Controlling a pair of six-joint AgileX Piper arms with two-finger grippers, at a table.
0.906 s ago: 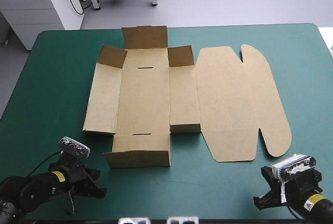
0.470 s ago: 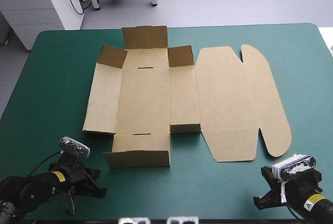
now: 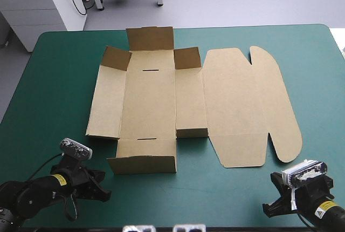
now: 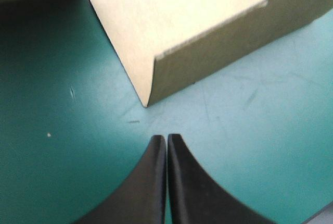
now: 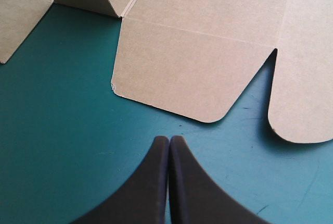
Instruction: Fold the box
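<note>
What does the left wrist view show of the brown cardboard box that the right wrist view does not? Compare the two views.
Only the left wrist view shows a raised near flap of the brown cardboard box, standing as a low wall with its corner just ahead of the left gripper. Only the right wrist view shows the flat lid's rounded tab, ahead of the right gripper. Both show the teal-green table cover and shut black fingers, clear of the board.
</note>
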